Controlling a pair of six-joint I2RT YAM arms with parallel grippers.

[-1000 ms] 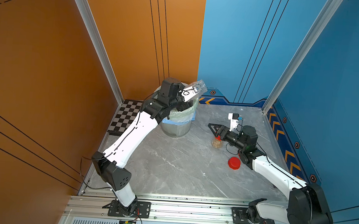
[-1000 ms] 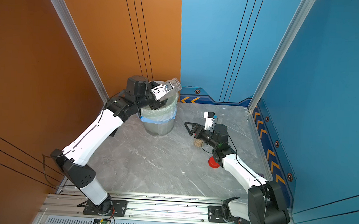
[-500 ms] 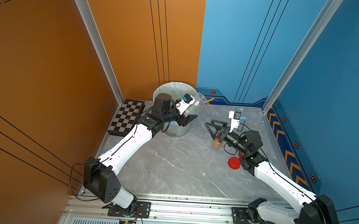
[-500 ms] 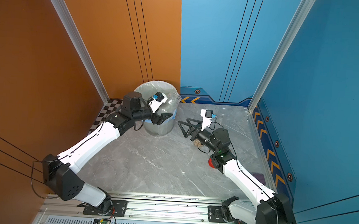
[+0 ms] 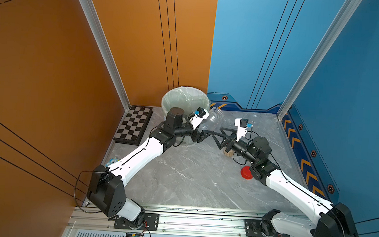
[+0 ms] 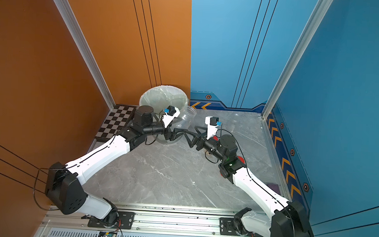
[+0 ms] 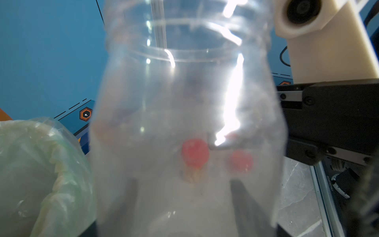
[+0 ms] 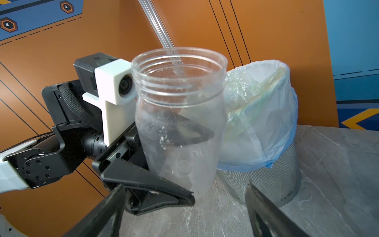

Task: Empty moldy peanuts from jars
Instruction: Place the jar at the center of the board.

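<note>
An empty clear jar (image 8: 180,123) with no lid stands nearly upright beside the bin, a little white residue on its wall. My left gripper (image 8: 201,166) is shut on its lower body, one finger on each side; both top views show that gripper (image 5: 202,131) and the jar (image 5: 214,118). The right gripper (image 8: 184,185) is open, its jaws spread wide just below and in front of the jar's base, not touching it. Through the held jar (image 7: 184,102) a second jar with a red lid (image 7: 194,152) and moldy peanuts (image 7: 193,176) shows on the table.
The bag-lined mesh bin (image 5: 185,96) stands at the back, right behind the held jar. A loose red lid (image 5: 246,172) lies by the right arm, and a jar with peanuts (image 5: 227,153) sits under that arm's wrist. A chessboard (image 5: 134,124) lies at the back left.
The left arm has brought the jar down from its tipped pose over the bin to upright beside it. The right gripper has moved left towards the jar and opened wider.
</note>
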